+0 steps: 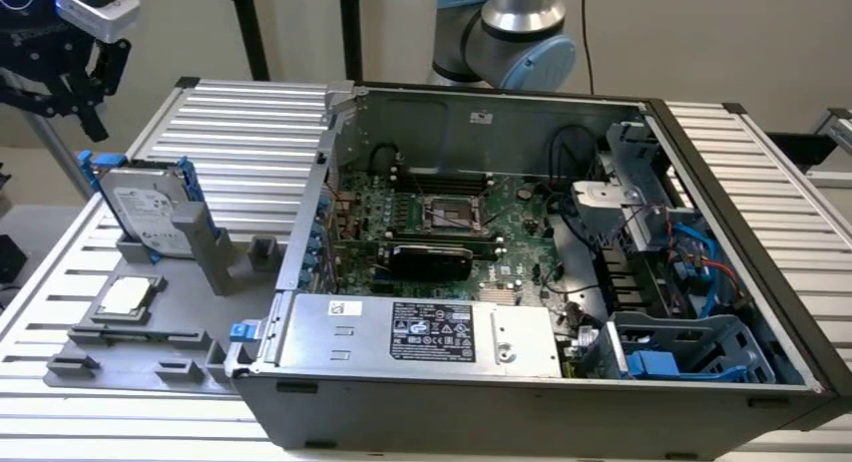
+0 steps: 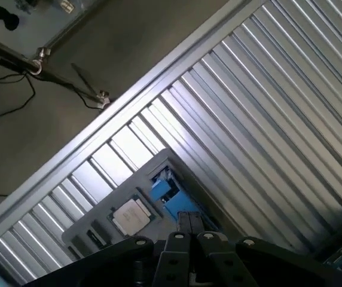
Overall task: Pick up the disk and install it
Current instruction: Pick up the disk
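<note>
Your gripper (image 2: 191,222) is empty, its fingertips together. In the exterior view, it's at eleven o'clock from the disk (image 1: 150,208), which stands in the grey tray (image 1: 180,302), at the open case's (image 1: 533,417) nine o'clock.

The open computer tower case (image 1: 533,412) lies on its side on a slatted metal table (image 1: 226,113). Inside the case are a green motherboard (image 1: 513,267), a blue-and-grey plastic drive cage (image 1: 685,347) and red and blue cables (image 1: 719,272). Beside the case, toward the exterior view's left, a grey fixture tray (image 1: 239,307) holds a square silver chip (image 1: 127,295).
</note>
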Motion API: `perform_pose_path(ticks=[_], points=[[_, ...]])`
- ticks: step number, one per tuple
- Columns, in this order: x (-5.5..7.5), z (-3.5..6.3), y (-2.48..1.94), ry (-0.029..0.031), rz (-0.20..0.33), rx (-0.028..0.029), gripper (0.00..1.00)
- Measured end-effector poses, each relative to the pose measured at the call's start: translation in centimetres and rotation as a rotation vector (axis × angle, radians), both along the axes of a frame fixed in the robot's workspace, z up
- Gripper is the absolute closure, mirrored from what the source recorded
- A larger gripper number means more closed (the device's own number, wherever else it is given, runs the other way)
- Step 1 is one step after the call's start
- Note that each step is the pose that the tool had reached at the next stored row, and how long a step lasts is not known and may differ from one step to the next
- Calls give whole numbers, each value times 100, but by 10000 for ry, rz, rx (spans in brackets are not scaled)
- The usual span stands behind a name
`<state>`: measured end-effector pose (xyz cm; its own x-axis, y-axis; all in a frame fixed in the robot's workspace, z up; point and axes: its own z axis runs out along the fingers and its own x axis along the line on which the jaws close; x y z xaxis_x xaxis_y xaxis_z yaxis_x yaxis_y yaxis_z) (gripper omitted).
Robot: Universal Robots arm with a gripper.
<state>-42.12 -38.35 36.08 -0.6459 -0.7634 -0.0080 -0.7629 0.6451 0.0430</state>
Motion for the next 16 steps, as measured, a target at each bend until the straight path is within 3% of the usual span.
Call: perform_pose_path(ticks=[16], points=[[0,-63,0,-1,2912,-42,100]])
